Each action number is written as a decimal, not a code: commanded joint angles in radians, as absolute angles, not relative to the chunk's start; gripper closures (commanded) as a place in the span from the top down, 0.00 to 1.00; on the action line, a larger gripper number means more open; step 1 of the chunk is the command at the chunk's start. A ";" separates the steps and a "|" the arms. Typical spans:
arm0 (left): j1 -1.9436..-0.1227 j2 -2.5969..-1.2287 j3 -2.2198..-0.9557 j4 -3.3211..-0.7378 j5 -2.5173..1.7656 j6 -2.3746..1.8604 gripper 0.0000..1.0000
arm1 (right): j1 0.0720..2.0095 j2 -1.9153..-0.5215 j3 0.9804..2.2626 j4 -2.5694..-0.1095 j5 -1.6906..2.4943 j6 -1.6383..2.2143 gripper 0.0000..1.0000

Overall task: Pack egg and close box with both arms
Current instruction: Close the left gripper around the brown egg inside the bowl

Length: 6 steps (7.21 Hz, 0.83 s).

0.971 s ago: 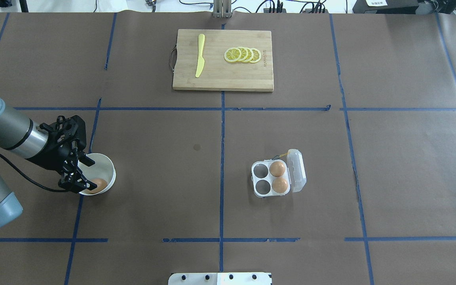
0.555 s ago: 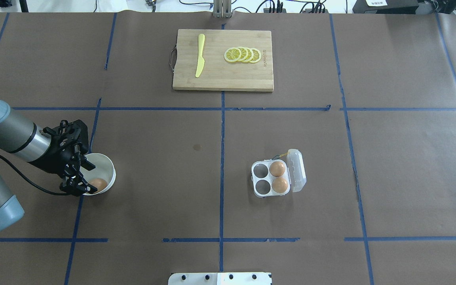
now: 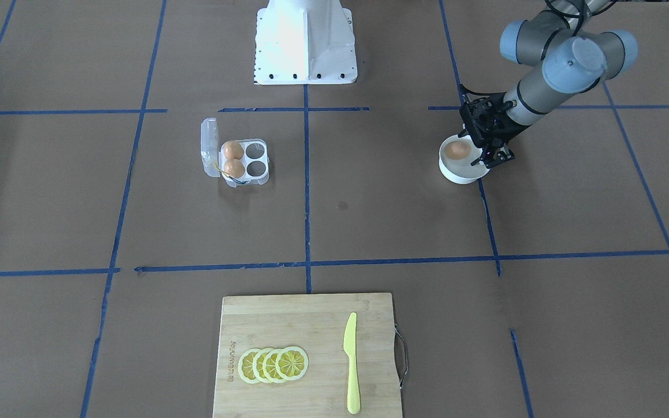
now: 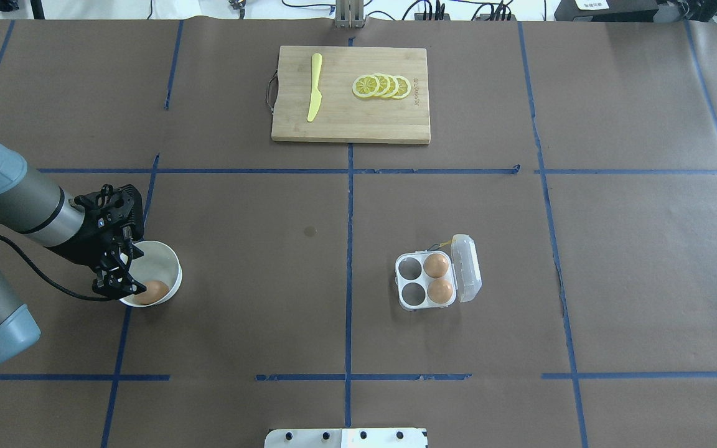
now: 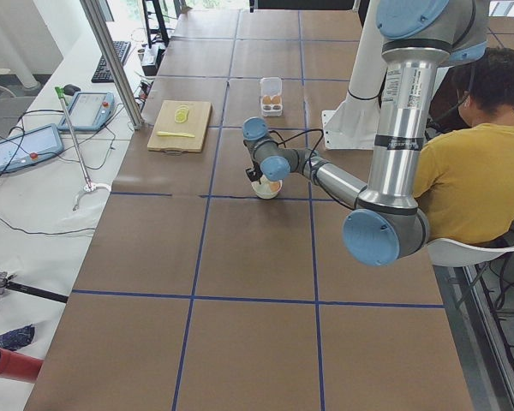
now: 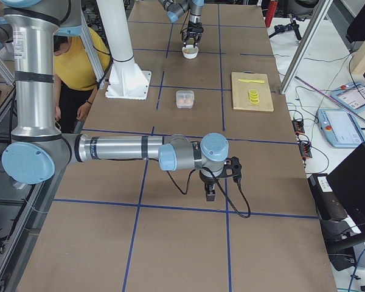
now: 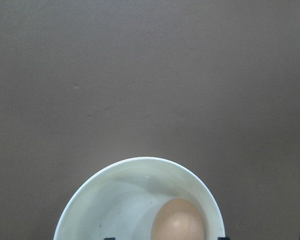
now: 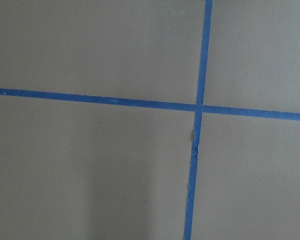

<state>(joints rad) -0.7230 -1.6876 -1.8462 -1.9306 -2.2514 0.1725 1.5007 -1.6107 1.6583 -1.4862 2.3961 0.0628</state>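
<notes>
Currently the left tool (image 4: pixel 129 272) hangs open at the egg (image 4: pixel 152 291) inside a white bowl (image 4: pixel 178 267); the right tool is open and empty above the table.

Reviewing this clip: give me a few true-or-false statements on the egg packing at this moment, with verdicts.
1. The box holds two eggs, and two of its cells are empty. True.
2. The lid of the box is shut. False: it stands open at the box's side.
3. The left gripper holds an egg above the box. False: it is at the white bowl with its jaws open, and the egg lies in the bowl.
4. A yellow knife lies on the cutting board, apart from the lemon slices. True.
</notes>
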 commanded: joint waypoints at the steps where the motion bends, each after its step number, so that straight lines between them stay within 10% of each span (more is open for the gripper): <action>1: -0.721 -1.695 -1.844 -1.885 -2.224 0.187 0.74 | 1.499 -1.611 1.658 -1.486 2.396 0.063 1.00; 6: -0.699 -1.707 -1.827 -1.885 -2.224 0.187 0.71 | 1.499 -1.611 1.657 -1.486 2.396 0.063 1.00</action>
<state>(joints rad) -0.7003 -1.7074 -1.8286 -1.8853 -2.2243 0.1871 1.4987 -1.6107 1.6572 -1.4864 2.3961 0.0630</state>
